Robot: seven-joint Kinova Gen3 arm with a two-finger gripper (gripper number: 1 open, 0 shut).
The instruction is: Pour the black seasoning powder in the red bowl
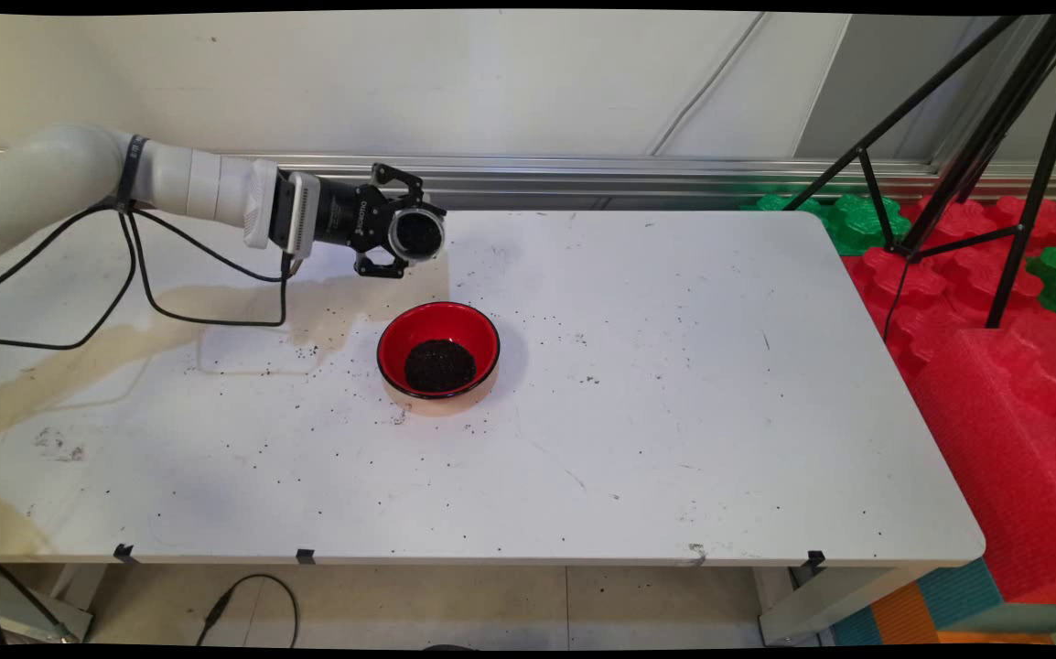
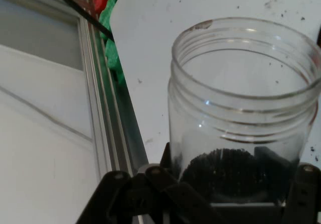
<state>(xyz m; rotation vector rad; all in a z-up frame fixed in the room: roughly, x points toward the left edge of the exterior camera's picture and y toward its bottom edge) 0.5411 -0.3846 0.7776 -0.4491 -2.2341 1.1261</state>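
My gripper (image 1: 407,236) is shut on a clear glass jar (image 1: 417,234), held roughly upright above the table with its mouth facing the camera. In the hand view the jar (image 2: 241,118) fills the right half, with dark grains lying at its bottom between the fingers. A red bowl (image 1: 438,350) sits on the table just below and to the right of the jar, with a heap of the same dark grains (image 1: 439,365) in it. The jar hangs apart from the bowl, above its far left rim.
Dark grains are scattered over the white table (image 1: 674,412) around the bowl. The arm's brownish shadow (image 1: 125,339) runs across the table's left side. Black cables (image 1: 144,284) hang from the arm. A black tripod (image 1: 976,156) and red and green foam blocks (image 1: 995,366) stand to the right.
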